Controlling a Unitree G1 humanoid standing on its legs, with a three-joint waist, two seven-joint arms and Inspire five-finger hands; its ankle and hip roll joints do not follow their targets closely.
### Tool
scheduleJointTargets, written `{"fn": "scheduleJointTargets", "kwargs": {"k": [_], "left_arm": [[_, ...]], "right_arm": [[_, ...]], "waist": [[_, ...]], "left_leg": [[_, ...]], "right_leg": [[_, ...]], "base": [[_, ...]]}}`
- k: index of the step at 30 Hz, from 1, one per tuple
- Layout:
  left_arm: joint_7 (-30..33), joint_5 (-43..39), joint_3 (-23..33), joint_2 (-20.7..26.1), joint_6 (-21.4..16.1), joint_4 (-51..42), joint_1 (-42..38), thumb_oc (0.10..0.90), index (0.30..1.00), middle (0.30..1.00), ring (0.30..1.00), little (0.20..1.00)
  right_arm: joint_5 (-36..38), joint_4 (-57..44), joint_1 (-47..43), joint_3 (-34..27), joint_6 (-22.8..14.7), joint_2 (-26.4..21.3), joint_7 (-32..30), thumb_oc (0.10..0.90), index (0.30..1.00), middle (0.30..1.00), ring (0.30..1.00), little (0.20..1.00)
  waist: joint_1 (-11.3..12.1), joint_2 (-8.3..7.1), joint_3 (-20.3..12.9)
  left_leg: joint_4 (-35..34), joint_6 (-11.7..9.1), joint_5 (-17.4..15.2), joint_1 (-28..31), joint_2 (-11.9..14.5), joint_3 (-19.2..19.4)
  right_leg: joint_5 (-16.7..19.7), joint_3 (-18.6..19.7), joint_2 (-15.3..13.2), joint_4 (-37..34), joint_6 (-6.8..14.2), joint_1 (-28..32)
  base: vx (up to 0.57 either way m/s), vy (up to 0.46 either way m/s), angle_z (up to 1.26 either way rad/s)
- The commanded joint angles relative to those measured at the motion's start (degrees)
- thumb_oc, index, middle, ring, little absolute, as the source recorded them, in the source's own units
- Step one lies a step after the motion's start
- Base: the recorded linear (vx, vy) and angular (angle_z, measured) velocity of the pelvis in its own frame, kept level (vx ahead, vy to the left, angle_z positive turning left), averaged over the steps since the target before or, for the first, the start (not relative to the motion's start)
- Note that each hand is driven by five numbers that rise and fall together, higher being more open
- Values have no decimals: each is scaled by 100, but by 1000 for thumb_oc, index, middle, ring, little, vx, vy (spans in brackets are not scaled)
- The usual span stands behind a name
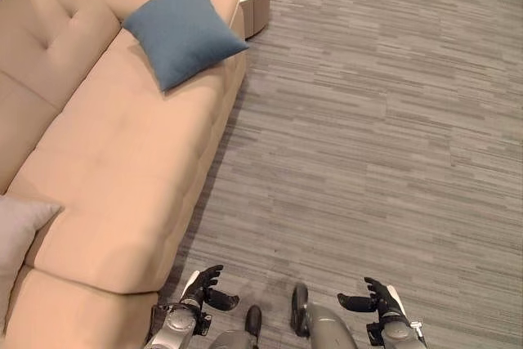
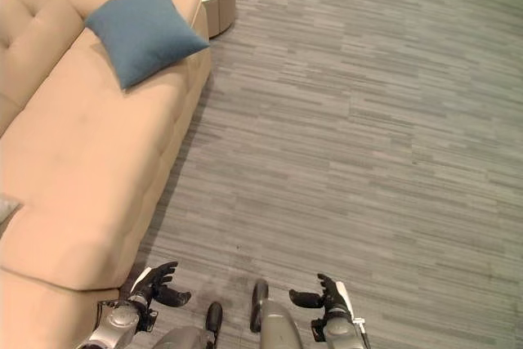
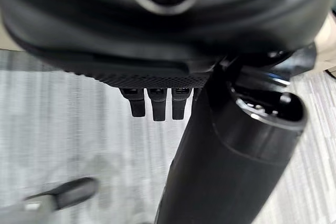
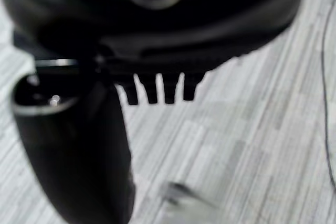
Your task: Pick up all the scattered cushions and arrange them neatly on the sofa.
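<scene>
You have 2 cushions on the sofa (image 1: 114, 161) already: the blue cushion (image 1: 183, 32) at the far end, the grey cushion (image 1: 18, 230) nearer. Your left hand (image 1: 203, 287) and right hand (image 1: 377, 297) hang empty, fingers relaxed. No floor cushions visible; look around.

Both silver-grey arms enter at the bottom edge of the eye views, forearms raised only a little. The left hand (image 1: 206, 286) sits at the lower left of centre, its dark fingers relaxed and spread, thumb reaching inward, holding nothing. The right hand (image 1: 374, 296) sits at the lower right, fingers loosely extended, thumb pointing inward toward the other hand, empty as well. In each wrist view the fingers (image 3: 152, 106) hang straight.
</scene>
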Motion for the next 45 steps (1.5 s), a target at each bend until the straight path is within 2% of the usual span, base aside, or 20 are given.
{"fn": "scheduleJointTargets", "kwargs": {"k": [1,3,5,7,9,11,13,14,15,17,19,25,26,29,32,33,36,40,44,45], "left_arm": [[106,-8,55,32,-395,-417,113,800,900,900,900,900],[79,-50,59,10,-390,-456,120,800,900,900,900,900],[48,-89,11,12,-394,-565,88,800,900,900,900,900],[41,-141,-25,1,-370,-610,49,800,900,900,900,900],[68,-191,-24,12,-343,-620,27,800,900,900,900,900],[68,-200,-34,3,-341,-580,10,800,900,900,900,900],[68,-182,-51,-14,-322,-525,5,800,900,900,900,900],[62,-108,-49,-28,-313,-433,6,800,900,900,900,900],[63,-107,-50,-28,-315,-432,7,800,900,900,900,900],[59,-68,-57,-36,-315,-414,17,800,900,900,900,900],[53,-90,-56,-16,-330,-446,46,800,900,900,900,900],[21,-120,83,0,-313,-448,209,800,900,900,900,900],[11,-135,98,20,-301,-481,236,800,900,900,900,900],[9,-151,130,83,-309,-514,211,800,900,900,900,900],[14,-165,122,121,-328,-567,218,800,900,900,900,900],[35,-186,138,130,-337,-551,169,800,900,900,900,900],[47,-185,141,111,-355,-471,147,800,900,900,900,900],[100,-162,160,91,-394,-320,56,800,900,900,900,900],[92,-85,148,-14,-412,-111,59,800,900,900,900,900],[73,-78,122,-45,-414,-86,50,800,900,900,900,900]], "right_arm": [[-54,2,182,-19,-134,-327,-118,800,900,900,900,900],[-8,-24,167,-47,-191,-340,-145,800,900,900,900,900],[88,-66,128,-70,-235,-350,-148,800,900,900,900,900],[183,-68,83,-74,-278,-358,-174,800,900,900,900,900],[266,-57,77,-95,-257,-343,-181,800,900,900,900,900],[293,-37,87,-104,-253,-344,-175,800,900,900,900,900],[329,-19,115,-109,-265,-340,-186,800,900,900,900,900],[309,38,156,-112,-267,-341,-185,800,900,900,900,900],[310,38,157,-112,-268,-341,-185,800,900,900,900,900],[315,66,175,-104,-262,-314,-196,800,900,900,900,900],[329,89,185,-89,-232,-286,-167,800,900,900,900,900],[124,95,214,-42,-174,-223,-90,800,900,900,900,900],[47,116,191,-39,-143,-210,-48,800,900,900,900,900],[-8,91,136,-15,-144,-222,-23,800,900,900,900,900],[36,72,107,-20,-137,-218,-7,800,900,900,900,900],[25,59,24,17,-150,-224,-2,800,900,900,900,900],[13,61,-19,63,-154,-228,-6,800,900,900,900,900],[26,48,-11,102,-139,-233,-28,800,900,900,900,900],[22,86,33,133,-176,-229,-16,800,900,900,900,900],[69,67,37,130,-238,-232,-18,800,900,900,900,900]], "waist": [[-78,-298,-449],[-58,-284,-493],[-39,-316,-413],[-12,-371,-290],[32,-449,-231],[41,-471,-230],[80,-513,-260],[118,-469,-321],[118,-476,-319],[179,-406,-334],[239,-369,-349],[369,-358,-628],[403,-365,-679],[321,-297,-617],[276,-228,-572],[192,-141,-524],[116,-131,-487],[-65,-220,-396],[-88,-299,-516],[-75,-343,-518]], "left_leg": [[184,-196,-351,8,-208,45],[462,-369,-329,-43,-106,93],[1306,-579,-16,-439,16,289],[2260,-654,256,-982,95,464],[2753,-600,405,-1342,257,722],[2720,-567,328,-1468,260,791],[2202,-498,146,-1649,201,877],[1307,-518,341,-1732,167,909],[1286,-517,350,-1714,159,911],[711,-571,765,-1813,157,945],[504,-596,957,-1906,159,1009],[423,-405,782,-1642,41,986],[433,-269,631,-1472,-26,1027],[434,-72,424,-1202,-93,1034],[433,-10,313,-1016,-85,988],[339,14,176,-724,-72,866],[215,-13,114,-520,-81,768],[63,-97,11,-146,-177,464],[188,-239,-191,-2,-186,262],[548,-403,-170,-154,-126,329]], "right_leg": [[635,168,-136,-880,145,996],[555,100,-118,-947,72,1203],[455,82,-130,-997,-30,1447],[379,42,-123,-1075,-157,1642],[242,21,-106,-1144,-294,1870],[197,22,-98,-1187,-305,1952],[105,14,-78,-1247,-284,2100],[-29,19,21,-1323,-245,2298],[-33,20,13,-1326,-243,2306],[-132,65,141,-1379,-229,2501],[-228,160,210,-1373,-220,2653],[-409,264,4,-1027,-51,2813],[-309,275,-166,-454,117,2634],[179,284,-364,737,353,2065],[334,250,-418,1189,329,1709],[211,58,-426,999,194,1313],[195,-41,-360,600,149,1115],[495,269,-84,-369,205,811],[554,452,-35,-789,104,1165],[527,351,-85,-981,47,1390]], "base": [[165,-127,79],[221,-194,86],[119,-179,25],[68,-171,13],[157,-181,15],[151,-89,10],[317,-81,26],[319,-46,17],[316,-17,17],[229,1,4],[202,14,-14],[281,124,-39],[193,157,-52],[163,150,-28],[145,55,14],[258,37,18],[224,-44,7],[247,-129,19],[263,-193,69],[197,-182,69]]}}
